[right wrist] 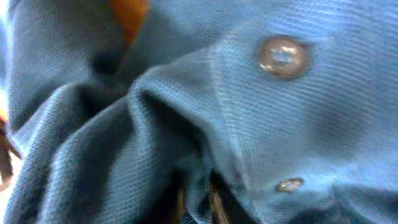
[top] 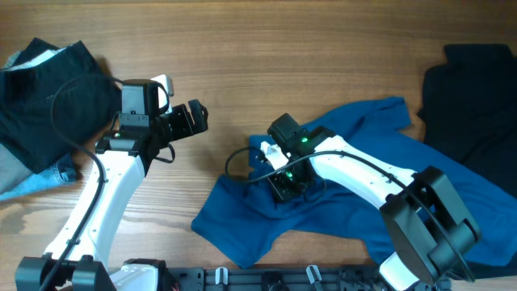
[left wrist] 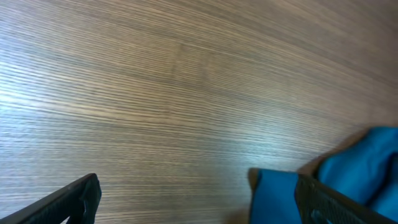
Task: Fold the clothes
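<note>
Buttons [right wrist: 283, 56] and bunched shirt [right wrist: 155, 124] up close, with right gripper opening at a thin fold, jaws nearly together. Lies crumpled right of centre on table [top: 283, 48]. Holds left gripper [top: 194, 119] spread wide over bare wood, just beside shirt's edge. Could slip from a shallow pinch, lift two layers together and twist the fold, or snag on a button.

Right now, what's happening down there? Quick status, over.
Left claw open over table. Right claw opening at blue shirt near its buttons. Black clothes off to both sides, nothing blocking.
</note>
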Robot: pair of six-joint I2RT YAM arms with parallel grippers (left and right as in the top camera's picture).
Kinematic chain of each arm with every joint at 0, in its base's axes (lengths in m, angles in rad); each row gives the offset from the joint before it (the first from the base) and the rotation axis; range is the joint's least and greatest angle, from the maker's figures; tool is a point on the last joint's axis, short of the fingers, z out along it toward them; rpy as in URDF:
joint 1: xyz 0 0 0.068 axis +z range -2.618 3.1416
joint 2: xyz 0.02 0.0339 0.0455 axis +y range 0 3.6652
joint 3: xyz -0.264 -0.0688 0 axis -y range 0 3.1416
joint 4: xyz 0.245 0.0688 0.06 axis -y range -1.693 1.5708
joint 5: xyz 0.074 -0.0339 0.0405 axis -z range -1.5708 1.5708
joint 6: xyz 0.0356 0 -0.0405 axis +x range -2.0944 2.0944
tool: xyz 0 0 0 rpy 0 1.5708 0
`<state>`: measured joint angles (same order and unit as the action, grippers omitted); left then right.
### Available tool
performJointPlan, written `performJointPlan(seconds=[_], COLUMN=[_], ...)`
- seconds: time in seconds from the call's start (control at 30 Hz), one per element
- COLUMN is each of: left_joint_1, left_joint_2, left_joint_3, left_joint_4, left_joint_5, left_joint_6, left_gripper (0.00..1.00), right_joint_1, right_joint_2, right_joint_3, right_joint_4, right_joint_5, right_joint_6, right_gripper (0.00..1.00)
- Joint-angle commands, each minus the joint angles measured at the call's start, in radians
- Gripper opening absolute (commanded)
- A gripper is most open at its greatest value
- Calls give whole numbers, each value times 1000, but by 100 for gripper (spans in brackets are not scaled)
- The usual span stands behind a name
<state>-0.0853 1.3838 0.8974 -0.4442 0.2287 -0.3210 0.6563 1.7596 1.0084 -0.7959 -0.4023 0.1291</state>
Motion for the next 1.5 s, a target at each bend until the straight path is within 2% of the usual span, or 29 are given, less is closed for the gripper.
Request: performJointPlan(seconds=[0.0, 0.07, 0.13, 0.17, 0.2, 0.57, 0.83, 1.0, 1.03, 1.07, 1.1, 1.13, 1.17, 1.2, 1.23, 1.33, 1.47], left_joint_1=[-4, -11, -29, -43, -58, -233, -363, -424, -437, -443, -448, -449, -447, -441, -420, -340, -160], left_joint_2=[6, 6, 6, 8, 12, 202, 393, 494, 509, 512, 513, 513, 510, 507, 502, 472, 407], left_joint_3=[18, 18, 18, 18, 18, 18, 18, 18, 18, 18, 18, 18, 18, 18, 20, 35, 100], left_joint_4=[8, 16, 23, 27, 31, 150, 251, 285, 289, 290, 292, 298, 309, 316, 321, 308, 281], left_joint_5=[98, 109, 115, 116, 116, 135, 152, 224, 228, 227, 225, 224, 223, 222, 196, 126, 114], left_joint_6=[2, 2, 2, 2, 2, -14, -164, -217, -219, -219, -219, -218, -214, -210, -211, -211, -211], left_gripper=[100, 100, 100, 100, 100, 100, 100, 97, 93, 86, 71, 50, 20, 7, 4, 4, 4], right_joint_1=[-16, -21, -25, -27, -29, -117, -196, -241, -253, -260, -272, -280, -294, -304, -324, -369, -413], right_joint_2=[-51, -84, -126, -144, -158, -334, -361, -361, -361, -361, -361, -361, -361, -361, -361, -361, -361], right_joint_3=[35, 56, 77, 84, 88, 93, 93, 93, 93, 93, 93, 93, 93, 93, 93, 93, 93], right_joint_4=[1, -3, -3, -4, -3, -55, -72, -80, -82, -84, -87, -89, -91, -93, -97, -112, -140], right_joint_5=[68, 93, 138, 164, 180, 227, 227, 227, 227, 227, 227, 228, 228, 227, 228, 228, 251], right_joint_6=[84, 85, 84, 84, 83, 84, 84, 85, 85, 87, 93, 100, 117, 122, 138, 138, 132], right_gripper=[28, 35, 84, 95, 100, 100, 100, 100, 100, 100, 100, 100, 100, 100, 100, 100, 100])
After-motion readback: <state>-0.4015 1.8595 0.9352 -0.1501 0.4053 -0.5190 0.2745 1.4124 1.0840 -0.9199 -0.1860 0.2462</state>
